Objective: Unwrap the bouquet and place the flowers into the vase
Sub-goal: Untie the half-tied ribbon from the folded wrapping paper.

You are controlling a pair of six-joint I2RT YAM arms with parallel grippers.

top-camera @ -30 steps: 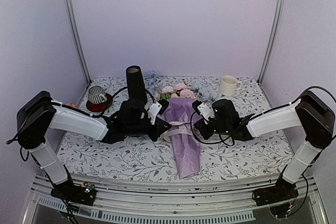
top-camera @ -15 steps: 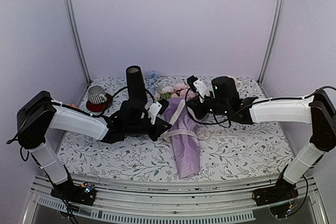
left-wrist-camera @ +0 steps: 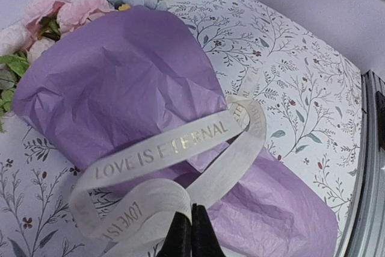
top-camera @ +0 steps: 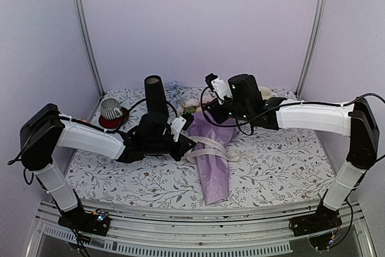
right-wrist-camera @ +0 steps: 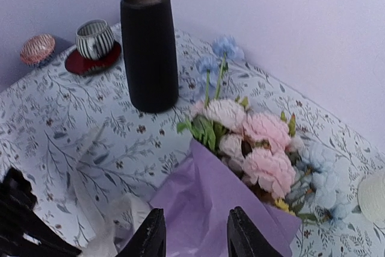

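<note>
On the far left of the flower-printed table (top-camera: 283, 167) a striped grey cup (top-camera: 110, 108) sits on a red saucer (top-camera: 114, 121). Just to its right stands the vase (top-camera: 154, 94), tall, slim and matte black, upright with its mouth open to the top.

In front of the vase, the left gripper (left-wrist-camera: 191, 236) reaches in low over the table. Its jaws are pinched fully together on the ribbon (left-wrist-camera: 168, 148), a cream band printed "LOVE IS ETERNAL" that lies in loose loops across the waist of the paper cone.

At the centre lies the bouquet (top-camera: 210, 154), flat on the table, its narrow tail toward the near edge and its wide mouth toward the back wall. The flowers (right-wrist-camera: 252, 142), pink and white blooms with pale blue ones beside them, spill from that mouth close to the vase's foot.

Above the cone's upper half hangs the right gripper (right-wrist-camera: 195, 236), its jaws partly apart with nothing between them. A white mug (right-wrist-camera: 373, 194) sits at the far right.

The lilac paper looks thin, light and easily crumpled, likely to slide rather than resist a tug. The ribbon seems smooth and apt to slip. The stems are probably light and fairly stiff, so the best hold appears to be on the bunched stems below the blooms, not on the soft heads. The narrow vase could tip if nudged.
</note>
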